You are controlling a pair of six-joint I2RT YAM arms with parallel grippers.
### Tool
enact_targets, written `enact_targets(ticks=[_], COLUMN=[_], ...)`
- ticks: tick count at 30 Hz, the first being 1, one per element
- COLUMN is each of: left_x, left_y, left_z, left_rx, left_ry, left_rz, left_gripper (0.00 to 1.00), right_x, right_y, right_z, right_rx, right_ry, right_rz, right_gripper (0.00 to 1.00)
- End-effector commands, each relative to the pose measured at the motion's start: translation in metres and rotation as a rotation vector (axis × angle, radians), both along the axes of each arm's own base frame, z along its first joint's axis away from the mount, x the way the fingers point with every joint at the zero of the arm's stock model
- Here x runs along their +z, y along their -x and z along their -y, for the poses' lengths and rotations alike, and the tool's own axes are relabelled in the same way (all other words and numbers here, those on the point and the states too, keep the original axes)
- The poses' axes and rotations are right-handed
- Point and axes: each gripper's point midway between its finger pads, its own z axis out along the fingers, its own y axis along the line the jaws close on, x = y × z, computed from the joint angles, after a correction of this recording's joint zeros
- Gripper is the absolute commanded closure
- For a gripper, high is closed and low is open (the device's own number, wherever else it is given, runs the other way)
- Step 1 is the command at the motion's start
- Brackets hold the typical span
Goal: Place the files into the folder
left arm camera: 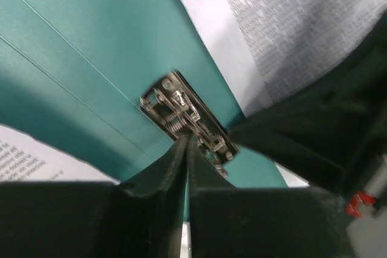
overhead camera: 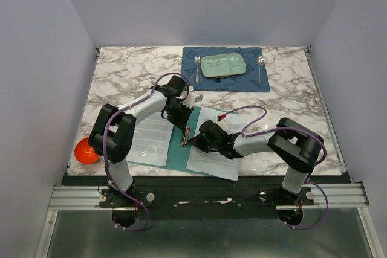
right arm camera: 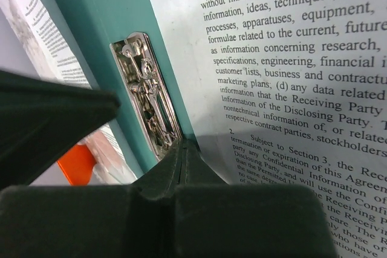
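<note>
The teal folder [overhead camera: 177, 149] lies open near the front of the marble table, with a metal clip [overhead camera: 187, 134] along its middle. One printed file sheet [overhead camera: 148, 140] lies on its left and another [overhead camera: 214, 161] on its right. My left gripper [overhead camera: 183, 125] comes in from behind. Its fingers are shut to a thin slit, tips [left arm camera: 186, 142] just above the clip [left arm camera: 187, 118] on the folder [left arm camera: 91, 46]. My right gripper [right arm camera: 184, 143] is shut, tips at the clip's [right arm camera: 145, 89] near end beside the right sheet [right arm camera: 290, 58].
A dark blue placemat [overhead camera: 192, 81] at the back holds a pale green plate [overhead camera: 222, 64], a fork [overhead camera: 198, 67] and a spoon [overhead camera: 260, 67]. An orange bowl [overhead camera: 86, 150] sits at the table's left front edge. The two arms almost touch over the folder.
</note>
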Motion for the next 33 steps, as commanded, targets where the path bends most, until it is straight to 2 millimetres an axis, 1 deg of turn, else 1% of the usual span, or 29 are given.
enact_targets(ticks=[1,2,3,5,6,8,9,13,14,16,17,18,20,24,26,27,31,32,33], left_x=[0.063,0.072,0.073,0.073,0.063,0.049,0.037,0.008,0.000,0.001,-0.001,-0.001,-0.002,-0.005,-0.012,-0.014,-0.024,-0.027,-0.023], left_y=[0.007,0.007,0.009,0.015,0.023,0.033,0.040,0.049,0.048,0.043,0.041,0.036,0.035,0.028,0.023,0.018,0.002,-0.003,-0.010], left_z=[-0.002,-0.005,-0.010,-0.014,-0.018,-0.022,-0.025,-0.031,-0.033,-0.030,-0.031,-0.032,-0.032,-0.030,-0.032,-0.032,-0.038,-0.042,-0.041], left_rx=[-0.007,0.003,0.011,0.009,0.012,0.015,0.017,0.060,0.064,0.070,0.081,0.089,0.100,0.136,0.144,0.191,0.233,0.249,0.261], left_ry=[0.103,0.118,0.116,0.107,0.094,0.076,0.068,0.033,0.018,0.019,0.010,-0.004,-0.016,-0.017,-0.042,-0.056,-0.113,-0.136,-0.132], left_rz=[-0.011,0.002,-0.005,-0.006,-0.035,-0.076,-0.097,-0.106,-0.113,-0.109,-0.108,-0.095,-0.103,-0.094,-0.089,-0.092,-0.066,-0.055,-0.036], left_gripper=[0.71,0.67,0.65,0.65,0.67,0.69,0.70,0.72,0.72,0.73,0.73,0.74,0.74,0.74,0.74,0.74,0.75,0.75,0.76], right_x=[-0.092,-0.091,-0.091,-0.092,-0.093,-0.095,-0.096,-0.101,-0.104,-0.106,-0.105,-0.106,-0.107,-0.112,-0.116,-0.117,-0.126,-0.127,-0.130], right_y=[0.045,0.043,0.043,0.041,0.041,0.041,0.042,0.042,0.043,0.043,0.040,0.040,0.040,0.043,0.047,0.048,0.058,0.057,0.061], right_z=[0.105,0.105,0.105,0.103,0.103,0.102,0.103,0.102,0.102,0.100,0.094,0.092,0.090,0.093,0.096,0.096,0.103,0.102,0.107], right_rx=[-0.002,-0.001,-0.001,0.004,0.002,0.000,0.000,-0.011,-0.016,-0.015,-0.017,-0.013,-0.009,-0.007,-0.003,0.000,-0.005,-0.008,-0.005], right_ry=[0.484,0.485,0.489,0.491,0.492,0.493,0.494,0.479,0.480,0.477,0.451,0.448,0.440,0.441,0.440,0.435,0.422,0.412,0.418], right_rz=[-0.162,-0.157,-0.155,-0.151,-0.152,-0.157,-0.160,-0.167,-0.171,-0.178,-0.167,-0.172,-0.172,-0.179,-0.189,-0.195,-0.217,-0.214,-0.222], right_gripper=[1.00,1.00,1.00,1.00,1.00,1.00,0.99,1.00,1.00,0.99,1.00,1.00,1.00,0.99,0.99,1.00,1.00,1.00,1.00])
